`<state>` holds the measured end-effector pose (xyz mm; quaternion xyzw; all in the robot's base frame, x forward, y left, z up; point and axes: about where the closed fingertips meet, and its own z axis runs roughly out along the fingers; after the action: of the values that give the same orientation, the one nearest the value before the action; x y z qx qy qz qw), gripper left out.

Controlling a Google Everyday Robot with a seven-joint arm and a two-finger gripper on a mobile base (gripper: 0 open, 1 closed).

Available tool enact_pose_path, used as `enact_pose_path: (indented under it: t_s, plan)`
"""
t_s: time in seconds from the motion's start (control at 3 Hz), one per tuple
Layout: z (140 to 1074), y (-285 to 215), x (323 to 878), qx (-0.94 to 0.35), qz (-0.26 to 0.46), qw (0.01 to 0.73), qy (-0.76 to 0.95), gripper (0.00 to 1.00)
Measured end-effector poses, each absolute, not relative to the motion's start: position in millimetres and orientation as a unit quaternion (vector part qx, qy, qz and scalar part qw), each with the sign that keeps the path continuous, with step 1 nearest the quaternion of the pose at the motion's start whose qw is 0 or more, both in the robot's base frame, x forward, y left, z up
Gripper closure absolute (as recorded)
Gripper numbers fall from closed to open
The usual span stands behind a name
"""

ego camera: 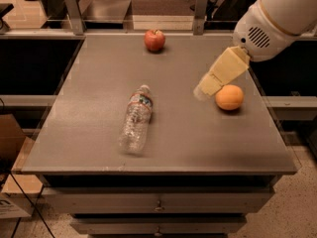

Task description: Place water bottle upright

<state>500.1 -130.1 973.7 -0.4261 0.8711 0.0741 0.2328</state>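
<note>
The water bottle (pixel 136 120) lies on its side near the middle of the grey table (pixel 89 73), its white cap pointing to the far side and its red-and-blue label band near the neck. The gripper (pixel 205 89), cream-coloured on a white arm, hangs above the table to the right of the bottle, just left of the orange. It is well apart from the bottle and holds nothing that I can see.
An orange (pixel 229 97) sits at the table's right side, right beside the gripper. A red apple (pixel 154 39) sits at the far edge. A metal rail with posts (pixel 73 6) runs behind the table. A cardboard box (pixel 12 148) stands on the floor at the left.
</note>
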Motion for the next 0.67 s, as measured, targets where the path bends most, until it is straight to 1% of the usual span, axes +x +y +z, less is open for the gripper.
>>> enact_pose_path:
  t_s: [0.33, 0.67]
  plan:
    - [968.1, -102.1, 506.2, -0.432, 0.091, 0.231, 0.867, 0.0]
    - [960.8, -62.6, 513.1, -0.439, 0.118, 0.228, 0.861, 0.0]
